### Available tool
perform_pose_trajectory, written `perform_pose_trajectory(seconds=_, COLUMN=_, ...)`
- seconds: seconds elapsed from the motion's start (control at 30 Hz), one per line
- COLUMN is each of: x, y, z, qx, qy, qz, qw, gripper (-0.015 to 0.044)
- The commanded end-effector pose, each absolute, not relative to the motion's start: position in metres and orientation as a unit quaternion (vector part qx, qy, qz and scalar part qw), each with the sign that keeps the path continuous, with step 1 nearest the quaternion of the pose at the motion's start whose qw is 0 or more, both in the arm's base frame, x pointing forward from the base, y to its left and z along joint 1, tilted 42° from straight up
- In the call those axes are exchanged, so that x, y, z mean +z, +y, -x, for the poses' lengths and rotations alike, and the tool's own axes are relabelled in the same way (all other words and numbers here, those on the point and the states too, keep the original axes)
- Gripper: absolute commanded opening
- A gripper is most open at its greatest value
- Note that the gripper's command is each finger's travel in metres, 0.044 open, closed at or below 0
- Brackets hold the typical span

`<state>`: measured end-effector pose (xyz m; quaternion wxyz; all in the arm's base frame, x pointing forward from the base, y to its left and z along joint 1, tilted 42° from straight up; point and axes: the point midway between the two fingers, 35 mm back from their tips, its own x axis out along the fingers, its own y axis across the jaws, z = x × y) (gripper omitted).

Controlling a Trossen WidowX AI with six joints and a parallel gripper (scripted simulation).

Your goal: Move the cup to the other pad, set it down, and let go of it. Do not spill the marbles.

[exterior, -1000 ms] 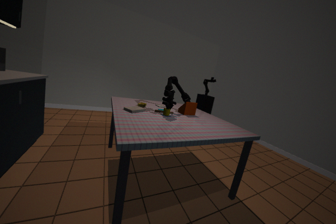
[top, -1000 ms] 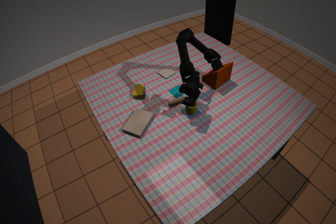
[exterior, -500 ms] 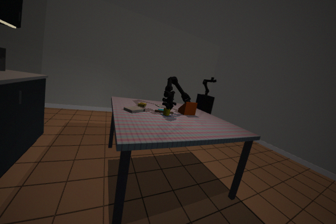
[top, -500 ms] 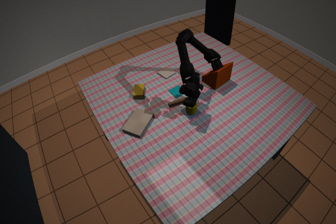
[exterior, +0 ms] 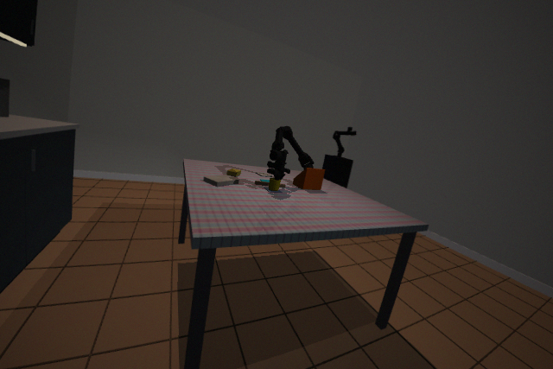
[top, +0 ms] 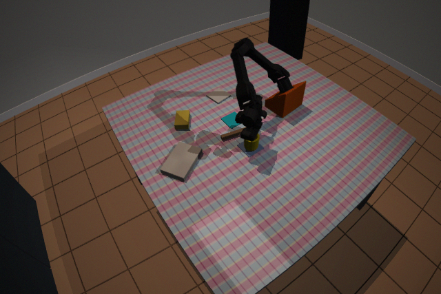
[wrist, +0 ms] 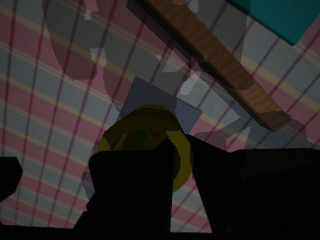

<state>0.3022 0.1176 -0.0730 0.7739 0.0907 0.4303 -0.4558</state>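
The yellow cup (top: 251,144) (exterior: 274,185) (wrist: 147,133) stands upright on a small blue-grey pad (top: 262,147) (wrist: 146,94) near the table's middle. Two small marbles (wrist: 148,134) show inside it in the wrist view. My gripper (top: 249,135) (exterior: 276,175) (wrist: 178,138) reaches down from above, with one finger inside the cup and the other outside, shut on the cup's near rim wall. A pale flat pad (top: 218,97) lies further back on the cloth, to the left of the arm's base.
A wooden stick (top: 230,135) (wrist: 225,75) and a teal flat block (top: 229,119) (wrist: 280,15) lie just behind the cup. An orange wedge (top: 286,98) stands at the back right. A yellow block (top: 182,119) and a beige slab (top: 180,160) lie to the left.
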Motion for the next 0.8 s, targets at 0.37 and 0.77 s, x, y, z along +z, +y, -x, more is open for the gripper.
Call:
perform_pose_trajectory(seconds=0.37, x=-0.057, y=0.132, z=-0.297, qx=-0.456, qy=0.431, qz=-0.089, qw=0.774, gripper=0.0000)
perform_pose_trajectory(seconds=0.77, x=-0.041, y=0.144, z=-0.289, qx=-0.453, qy=0.430, qz=-0.084, qw=0.776, gripper=0.0000)
